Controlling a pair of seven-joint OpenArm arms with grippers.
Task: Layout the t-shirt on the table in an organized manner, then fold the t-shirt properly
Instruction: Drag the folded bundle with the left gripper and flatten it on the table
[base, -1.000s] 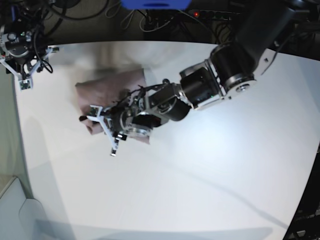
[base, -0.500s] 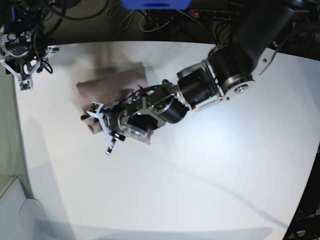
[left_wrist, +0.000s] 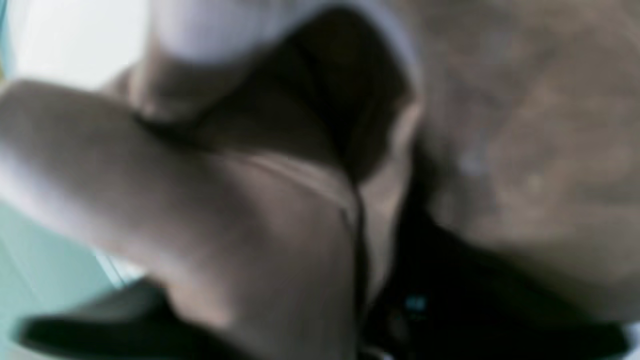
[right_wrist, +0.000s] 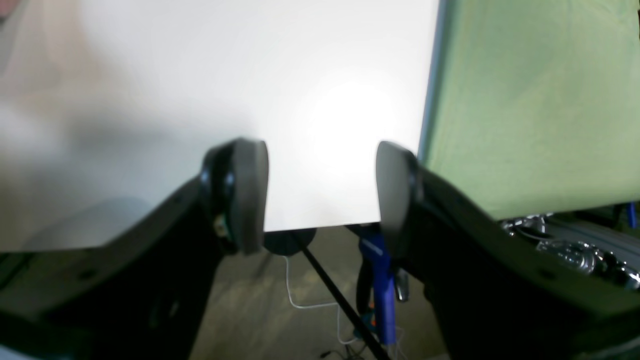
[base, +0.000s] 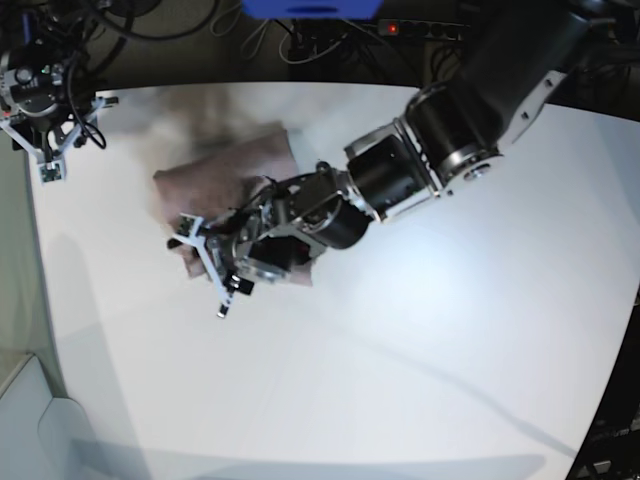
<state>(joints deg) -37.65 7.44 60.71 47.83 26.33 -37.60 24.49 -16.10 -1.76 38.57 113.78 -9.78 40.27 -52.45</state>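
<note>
While folded small, the t-shirt (base: 225, 170) lies under the left end effector (base: 200, 262) (touching).

Up close and badly out of focus, the t-shirt (left_wrist: 260, 220) fills nearly everything, its mauve-pink cloth bunched into soft rolls and folds. A dark hollow opens between the folds near the top middle. A pale patch of the surface (left_wrist: 65, 35) shows at the upper left. Dark gripper parts sit blurred along the bottom edge.

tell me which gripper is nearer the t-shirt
Left. The left gripper is at the t-shirt, over its near edge; the right gripper hangs apart at the table corner.
</note>
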